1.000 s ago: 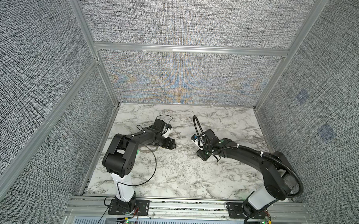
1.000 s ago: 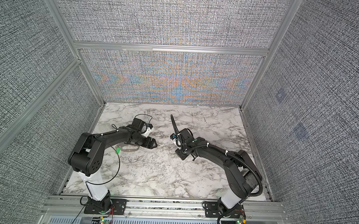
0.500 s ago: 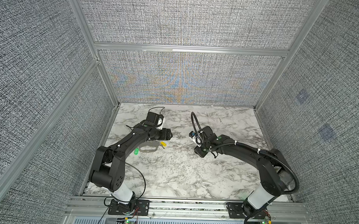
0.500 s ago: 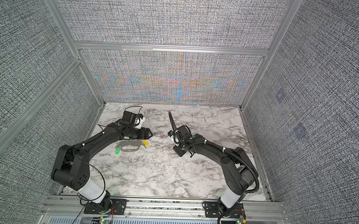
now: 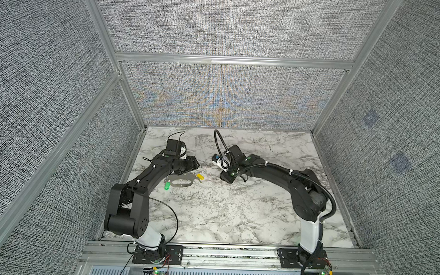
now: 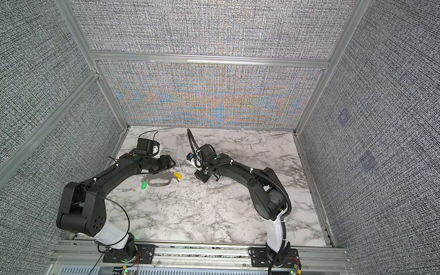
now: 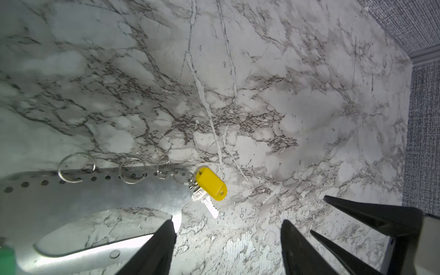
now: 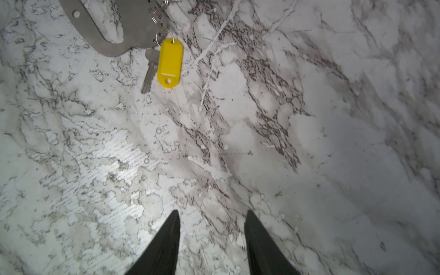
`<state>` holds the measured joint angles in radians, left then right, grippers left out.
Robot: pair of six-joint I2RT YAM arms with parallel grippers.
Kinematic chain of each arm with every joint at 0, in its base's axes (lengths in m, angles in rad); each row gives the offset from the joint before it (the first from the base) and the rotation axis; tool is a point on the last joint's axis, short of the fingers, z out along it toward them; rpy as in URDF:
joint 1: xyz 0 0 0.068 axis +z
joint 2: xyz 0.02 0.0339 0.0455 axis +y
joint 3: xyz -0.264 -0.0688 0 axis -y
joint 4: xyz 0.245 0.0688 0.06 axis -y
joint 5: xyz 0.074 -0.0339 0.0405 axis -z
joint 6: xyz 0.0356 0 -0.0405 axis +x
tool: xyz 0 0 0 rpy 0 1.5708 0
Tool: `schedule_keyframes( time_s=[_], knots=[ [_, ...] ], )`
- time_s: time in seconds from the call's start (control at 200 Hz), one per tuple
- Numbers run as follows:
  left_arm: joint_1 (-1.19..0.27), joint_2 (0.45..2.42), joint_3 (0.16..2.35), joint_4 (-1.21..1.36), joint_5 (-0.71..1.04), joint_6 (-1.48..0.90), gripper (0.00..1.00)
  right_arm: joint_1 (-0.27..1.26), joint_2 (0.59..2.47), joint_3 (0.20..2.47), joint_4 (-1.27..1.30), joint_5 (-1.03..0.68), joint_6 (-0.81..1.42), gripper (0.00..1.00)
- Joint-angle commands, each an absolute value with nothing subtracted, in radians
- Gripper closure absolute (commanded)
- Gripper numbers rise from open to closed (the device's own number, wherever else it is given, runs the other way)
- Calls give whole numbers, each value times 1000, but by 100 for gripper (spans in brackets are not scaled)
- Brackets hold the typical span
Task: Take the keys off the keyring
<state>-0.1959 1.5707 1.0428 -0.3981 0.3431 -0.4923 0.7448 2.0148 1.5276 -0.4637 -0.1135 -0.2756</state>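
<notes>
though it gapes, left tool (image 7: 227, 223) is empty

both top views are bright and sharp, with rainbow moiré on the back wall (image 5: 223, 98). in the left wrist view glare bleaches parts of the keyring (image 7: 95, 250) and key (image 7: 210, 207); the left claw (image 7: 226, 238) is clear. the right wrist view's tabletop (image 8: 100, 162) shows a glare patch.

The marble table (image 5: 236, 214) lies bare across the middle and front, while the keyring (image 6: 159, 178), its yellow-tagged key (image 5: 200, 177) and the left arm (image 5: 149, 181) crowd the left rear.
</notes>
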Motion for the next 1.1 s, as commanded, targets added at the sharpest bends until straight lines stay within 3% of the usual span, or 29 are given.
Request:
schedule_keyframes(
  time_s=[0.0, 0.11, 0.25, 0.59, 0.815, 0.996, 1.096],
  knots=[
    [-196, 1570, 1031, -402, 322, -604, 35, 748, 2043, 1563, -476, -133, -290, 54],
    [-196, 1573, 997, -357, 313, -718, 44, 751, 2040, 1547, -450, -137, -288, 54],
    [-196, 1615, 1015, -349, 297, -707, 47, 752, 2021, 1508, -446, -121, -309, 55],
    [-225, 1648, 1148, -485, 91, -39, 44, 738, 1907, 1341, -411, -63, -335, 58],
    [-257, 1646, 1126, -474, 116, 319, 52, 708, 1790, 1214, -412, -41, -334, 58],
    [-278, 1670, 1117, -480, 105, 607, 70, 681, 1694, 1137, -430, -31, -341, 59],
    [-281, 1683, 1109, -490, 80, 722, 70, 671, 1654, 1106, -446, -23, -339, 59]
  ],
)
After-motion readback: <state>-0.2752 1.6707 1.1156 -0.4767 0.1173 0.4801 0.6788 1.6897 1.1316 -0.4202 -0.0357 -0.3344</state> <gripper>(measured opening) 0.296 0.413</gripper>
